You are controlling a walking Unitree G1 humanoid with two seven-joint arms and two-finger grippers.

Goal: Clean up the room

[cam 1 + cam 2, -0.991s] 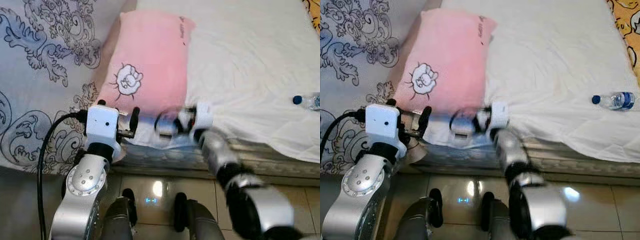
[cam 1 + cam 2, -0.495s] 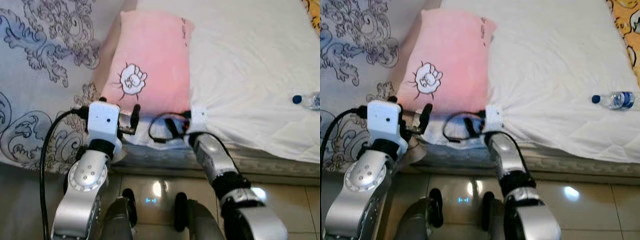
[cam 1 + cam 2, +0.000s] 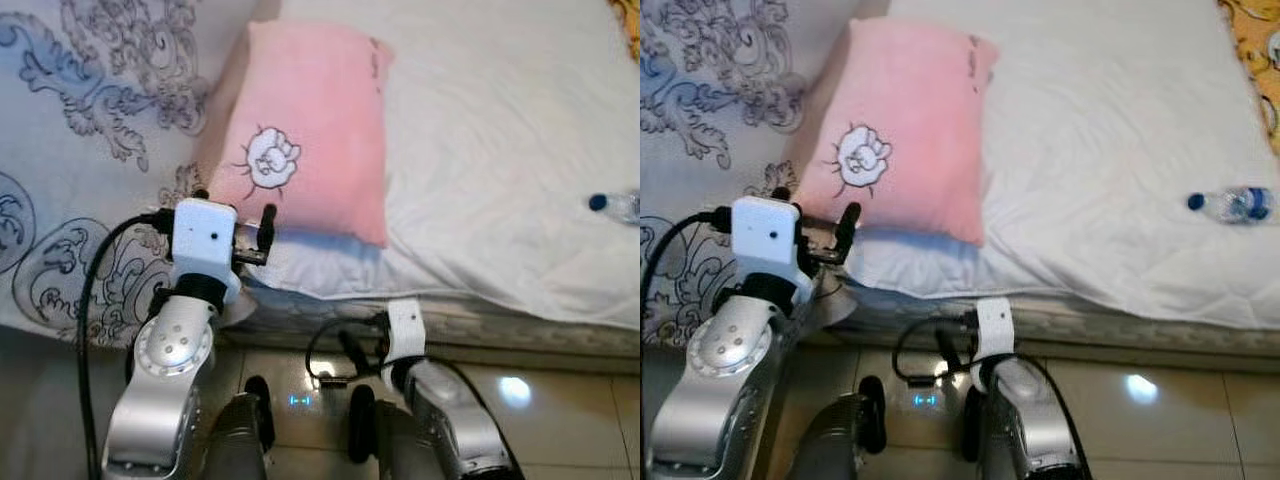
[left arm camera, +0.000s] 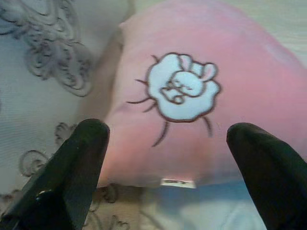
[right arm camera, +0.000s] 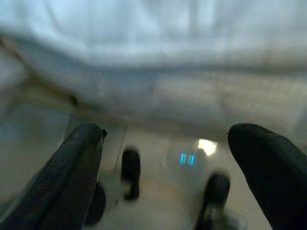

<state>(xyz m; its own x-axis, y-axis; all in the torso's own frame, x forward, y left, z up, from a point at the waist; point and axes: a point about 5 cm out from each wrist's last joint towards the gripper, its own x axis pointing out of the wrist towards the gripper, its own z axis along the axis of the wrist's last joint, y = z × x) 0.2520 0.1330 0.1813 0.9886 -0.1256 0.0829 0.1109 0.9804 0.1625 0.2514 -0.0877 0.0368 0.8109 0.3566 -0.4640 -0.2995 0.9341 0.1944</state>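
Two spread claws face you: the left gripper hangs just short of the pink pillow at upper centre on the bed, probably lined up to grab it, while the right gripper, empty, points at the floor.

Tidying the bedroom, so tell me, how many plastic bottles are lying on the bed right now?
1. A water bottle with a blue cap lies on the white quilt, far right of the pink pillow. Others could lie outside the frame.
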